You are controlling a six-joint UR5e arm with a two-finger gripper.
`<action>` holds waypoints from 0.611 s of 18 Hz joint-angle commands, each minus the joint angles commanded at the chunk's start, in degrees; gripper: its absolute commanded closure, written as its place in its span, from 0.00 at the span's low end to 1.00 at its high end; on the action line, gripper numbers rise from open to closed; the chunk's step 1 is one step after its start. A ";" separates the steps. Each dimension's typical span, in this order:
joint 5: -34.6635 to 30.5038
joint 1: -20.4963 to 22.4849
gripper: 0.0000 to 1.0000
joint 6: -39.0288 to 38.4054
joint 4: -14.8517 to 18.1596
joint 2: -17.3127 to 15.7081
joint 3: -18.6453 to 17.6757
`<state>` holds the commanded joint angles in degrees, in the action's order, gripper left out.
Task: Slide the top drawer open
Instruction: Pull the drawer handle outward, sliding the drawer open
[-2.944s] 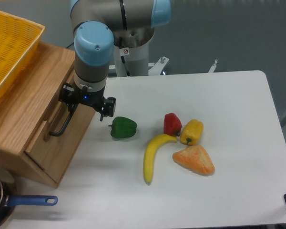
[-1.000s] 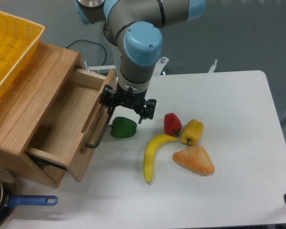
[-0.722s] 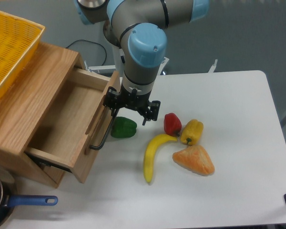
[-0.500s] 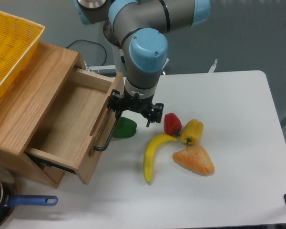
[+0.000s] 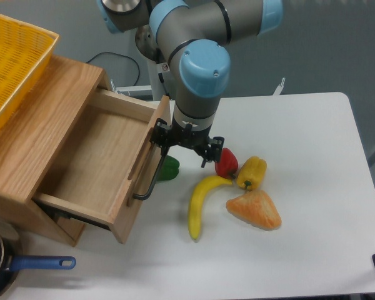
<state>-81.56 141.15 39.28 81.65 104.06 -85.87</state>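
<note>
**Top drawer pulled out over the counter**

My hand [image 5: 186, 142] sits at the upper end of the black bar handle [image 5: 151, 175]; whether it grips the bar I cannot tell. The top drawer [image 5: 94, 159] juts well out of its oak cabinet [image 5: 34, 128]. On the white counter [image 5: 300, 206]: one banana [image 5: 199, 203], three peppers, green [image 5: 169, 169], red [image 5: 225, 162], yellow [image 5: 252, 172]. No readable writing.

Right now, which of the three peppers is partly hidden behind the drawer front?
The green pepper; the red pepper and yellow pepper lie farther from the top drawer.
</note>
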 joint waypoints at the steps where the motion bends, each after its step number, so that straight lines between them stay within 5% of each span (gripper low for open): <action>1: 0.00 0.35 0.00 0.35 0.00 0.00 0.09; 11: 0.70 1.50 0.00 0.53 0.26 0.00 0.62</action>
<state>-80.86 142.65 39.81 81.91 104.06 -85.25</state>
